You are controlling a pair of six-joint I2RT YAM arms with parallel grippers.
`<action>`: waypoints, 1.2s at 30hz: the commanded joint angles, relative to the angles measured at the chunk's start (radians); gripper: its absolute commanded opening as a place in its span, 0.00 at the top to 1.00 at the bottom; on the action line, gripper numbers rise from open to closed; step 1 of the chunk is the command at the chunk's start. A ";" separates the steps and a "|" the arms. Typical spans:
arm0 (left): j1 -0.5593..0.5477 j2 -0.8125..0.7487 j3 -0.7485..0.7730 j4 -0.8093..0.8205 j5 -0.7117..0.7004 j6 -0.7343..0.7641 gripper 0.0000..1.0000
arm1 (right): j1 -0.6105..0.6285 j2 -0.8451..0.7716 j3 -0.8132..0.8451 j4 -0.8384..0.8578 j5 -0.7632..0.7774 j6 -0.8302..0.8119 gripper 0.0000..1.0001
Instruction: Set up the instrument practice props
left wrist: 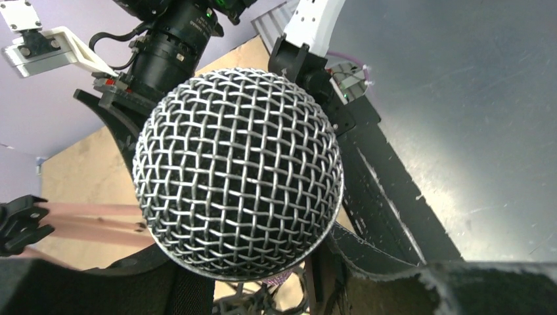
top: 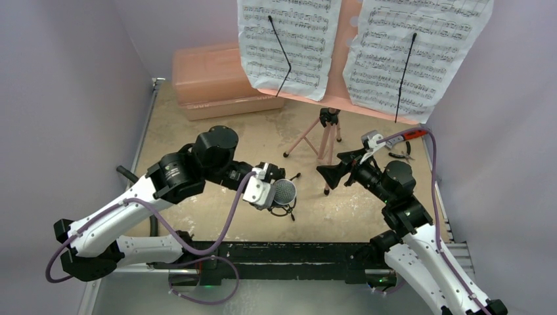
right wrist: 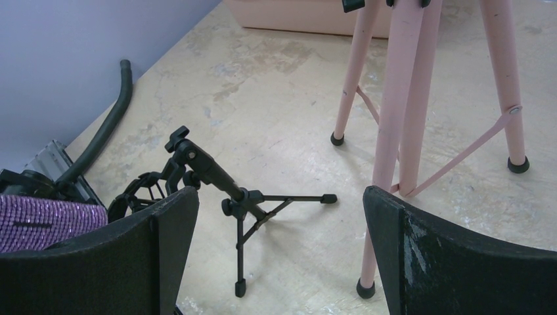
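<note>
microphone [left wrist: 238,174] is grasped in the left tool [top: 270,190], fingers [left wrist: 98,289] closed on the purple glitter body [right wrist: 39,222], mesh head sticking out past the fingertips and filling the left wrist view. it is held low over the worktop [top: 263,131], front centre, directly above the small black mic stand [right wrist: 243,207]. the mic stand is seen on its tripod feet on the worktop with its upper arm tilted toward the microphone; the clip end is right beside the purple body, whether the microphone is seated in it cannot be told. right tool [top: 335,169] is released, fingers spread wide with nothing between them, held just right of the microphone and pointed at the mic stand, near the front leg of the music stand [top: 323,134]. the music stand is set upright on its pink tripod legs at centre of the worktop, behind the mic stand and apart from it. sheet-music pages [top: 289,46] are held on its pink tray by thin black wire arms, one page each side. a salmon case [top: 217,82] is seen at back left, lid closed. a red-handled implement [top: 414,134] lies by the right wall, behind the right arm.
</note>
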 commanded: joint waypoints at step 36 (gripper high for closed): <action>-0.004 -0.102 -0.113 0.035 -0.034 0.128 1.00 | 0.000 -0.041 0.017 -0.012 -0.008 0.006 0.02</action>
